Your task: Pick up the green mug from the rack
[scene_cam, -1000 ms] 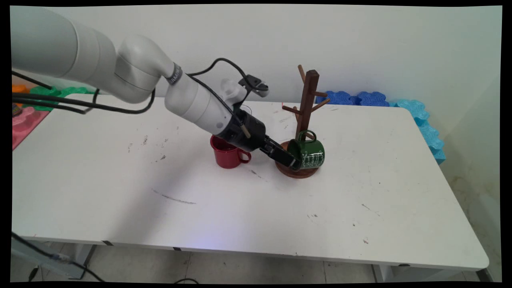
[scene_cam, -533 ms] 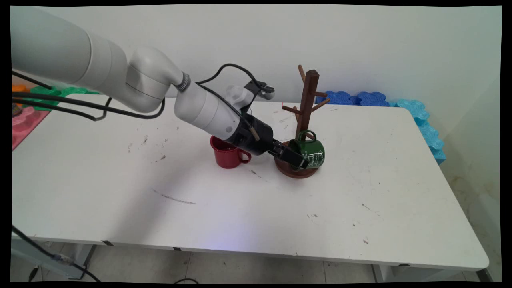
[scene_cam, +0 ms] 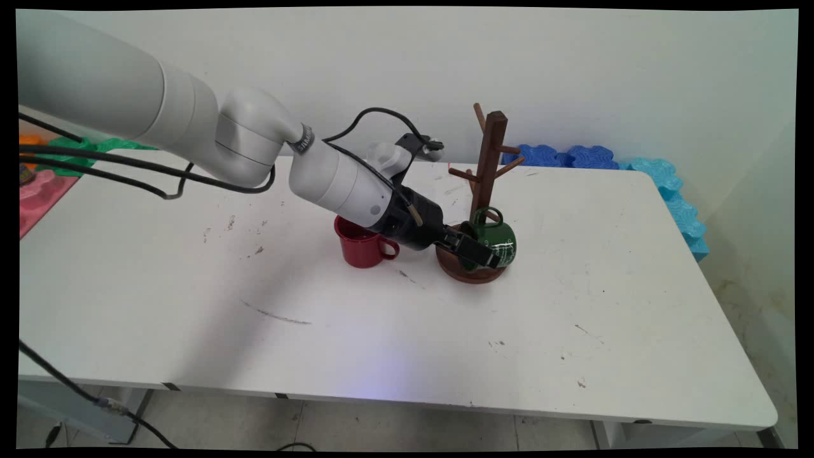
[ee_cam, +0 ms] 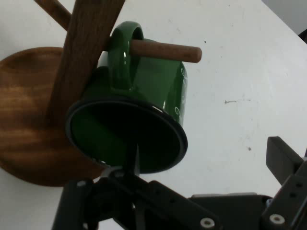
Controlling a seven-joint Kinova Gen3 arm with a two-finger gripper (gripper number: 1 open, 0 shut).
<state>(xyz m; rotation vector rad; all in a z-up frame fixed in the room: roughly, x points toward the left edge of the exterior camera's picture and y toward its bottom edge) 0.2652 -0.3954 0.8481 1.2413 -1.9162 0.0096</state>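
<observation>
Firstly, main view, gripper: the black gripper (scene_cam: pixel 486 257) is reaching in low from the left and is pressing close against the near side of a green enamel mug (scene_cam: pixel 499 240).
Main view, green mug: it is hanging by its handle from a low peg of a dark wooden mug tree (scene_cam: pixel 488 159), just above the tree's round base.
Main view, surroundings: a red mug (scene_cam: pixel 361 245) is standing upright on the white table (scene_cam: pixel 572 305), just left of the tree, partly behind the arm.
Hand view, green mug: its open mouth is facing the camera, and its handle is looping over the peg (ee_cam: pixel 165 50).
Hand view, fingers (ee_cam: pixel 283 155): they are standing wide apart, one at the mug's lower rim, the other well off to the side, clamping nothing.
</observation>
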